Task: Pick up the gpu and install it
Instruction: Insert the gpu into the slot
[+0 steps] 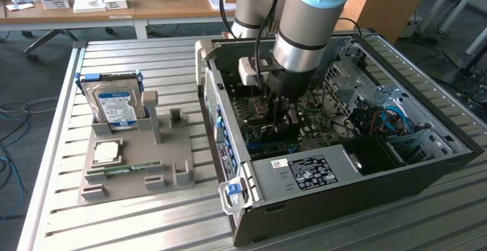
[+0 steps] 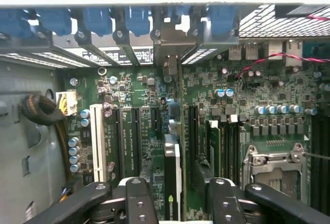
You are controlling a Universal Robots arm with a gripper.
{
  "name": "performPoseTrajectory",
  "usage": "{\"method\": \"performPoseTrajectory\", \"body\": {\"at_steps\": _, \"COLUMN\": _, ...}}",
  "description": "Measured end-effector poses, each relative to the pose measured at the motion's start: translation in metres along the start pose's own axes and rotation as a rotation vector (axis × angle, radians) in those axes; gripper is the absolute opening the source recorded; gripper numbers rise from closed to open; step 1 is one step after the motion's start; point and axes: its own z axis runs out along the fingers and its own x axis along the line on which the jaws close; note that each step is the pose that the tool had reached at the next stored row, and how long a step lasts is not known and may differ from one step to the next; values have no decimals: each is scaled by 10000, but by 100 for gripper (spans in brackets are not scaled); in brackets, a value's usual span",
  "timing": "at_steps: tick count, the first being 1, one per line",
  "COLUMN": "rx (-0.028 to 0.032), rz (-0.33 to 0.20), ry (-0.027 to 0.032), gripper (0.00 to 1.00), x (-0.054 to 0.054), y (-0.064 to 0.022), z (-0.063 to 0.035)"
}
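Note:
The gpu (image 2: 172,175) stands on edge in a slot of the green motherboard (image 2: 129,87), seen edge-on, with its silver bracket (image 2: 167,48) up against the case's rear slot row. My gripper (image 2: 180,195) straddles the card and is open: one black finger (image 2: 138,201) and the other black finger (image 2: 225,201) each stand clear of it with a gap on both sides. In the exterior view the arm reaches down into the open computer case (image 1: 457,148), the gripper (image 1: 278,117) low over the motherboard.
A grey fixture tray (image 1: 175,148) on the exterior view's left holds a hard drive (image 1: 114,102), a CPU (image 1: 106,151) and a RAM stick (image 1: 125,170). Blue slot clips (image 2: 98,20), RAM slots (image 2: 229,146) and the CPU socket (image 2: 276,167) crowd the card.

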Motion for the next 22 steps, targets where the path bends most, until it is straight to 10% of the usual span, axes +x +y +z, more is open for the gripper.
{"method": "performPoseTrajectory", "body": {"at_steps": 22, "rx": 1, "rz": 0, "ry": -2, "gripper": 45, "x": -33, "y": 3, "z": -627}}
